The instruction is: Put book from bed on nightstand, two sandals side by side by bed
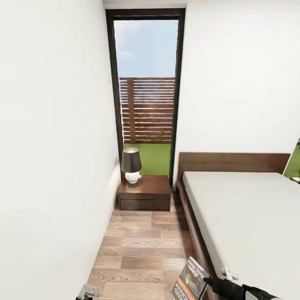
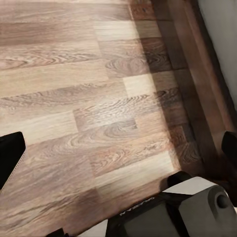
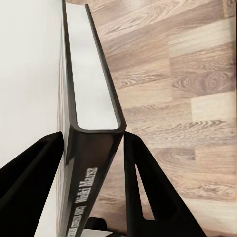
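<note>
Clamped between the right gripper's (image 3: pixel 94 148) dark fingers, the book (image 1: pixel 191 281) is hanging spine-up over the floor beside the bed (image 1: pixel 250 216), seemingly being carried toward the nightstand (image 1: pixel 145 192) ahead under the lamp (image 1: pixel 131 165). The left gripper's (image 1: pixel 88 290) jaws are spread.

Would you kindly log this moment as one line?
right tool: shut on book | left tool: open | nightstand: ahead, lamp on top

Right tool (image 3: pixel 94 148) clamped on book (image 3: pixel 91 113); left tool (image 2: pixel 118 148) spread, low.
</note>
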### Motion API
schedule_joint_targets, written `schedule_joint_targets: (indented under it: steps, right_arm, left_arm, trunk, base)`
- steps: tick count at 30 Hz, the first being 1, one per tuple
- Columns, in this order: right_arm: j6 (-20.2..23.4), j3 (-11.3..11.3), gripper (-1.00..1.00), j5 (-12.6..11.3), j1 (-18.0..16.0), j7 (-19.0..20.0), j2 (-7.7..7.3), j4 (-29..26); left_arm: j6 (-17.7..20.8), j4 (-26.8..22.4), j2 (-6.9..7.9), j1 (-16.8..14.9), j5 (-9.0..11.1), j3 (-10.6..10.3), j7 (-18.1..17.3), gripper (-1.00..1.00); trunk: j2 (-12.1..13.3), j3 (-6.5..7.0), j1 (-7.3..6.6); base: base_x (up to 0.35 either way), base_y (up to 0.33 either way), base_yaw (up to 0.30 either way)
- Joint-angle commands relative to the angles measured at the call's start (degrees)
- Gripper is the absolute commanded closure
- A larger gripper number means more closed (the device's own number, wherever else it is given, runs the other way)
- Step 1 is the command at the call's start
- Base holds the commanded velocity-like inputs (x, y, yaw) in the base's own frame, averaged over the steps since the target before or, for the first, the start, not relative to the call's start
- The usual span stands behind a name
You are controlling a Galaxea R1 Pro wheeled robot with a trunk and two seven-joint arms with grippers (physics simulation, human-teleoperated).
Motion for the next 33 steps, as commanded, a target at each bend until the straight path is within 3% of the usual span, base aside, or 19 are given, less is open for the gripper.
schedule_joint_targets:
  steps: [1,16,24,33]
  right_arm:
    - [0.3,0.3,1.0,-0.6,-0.1,0.3,0.0,0.1]
    - [0.3,0.3,1.0,-0.6,-0.1,0.3,0.0,0.1]
    - [0.3,0.3,1.0,-0.6,-0.1,0.3,0.0,0.1]
    - [0.2,0.3,1.0,-0.6,-0.1,0.2,0.0,0.2]
  left_arm:
    - [-0.2,0.0,-0.01,0.0,-0.6,0.5,-0.2,-1.0]
    - [-0.2,0.0,-0.01,0.0,-0.6,0.5,-0.2,-1.0]
    - [-0.2,0.0,-0.01,0.0,-0.6,0.5,-0.2,-1.0]
    - [-0.2,0.0,-0.01,0.0,-0.6,0.5,-0.2,-1.0]
  trunk:
    - [0.0,-0.02,0.06]
    - [0.0,-0.02,0.06]
    - [0.0,-0.02,0.06]
    - [0.0,-0.02,0.06]
  base:
    - [0.325,0.0,-0.169]
    - [0.327,0.0,-0.048]
    - [0.327,0.0,0.19]
    - [0.327,0.0,0.018]
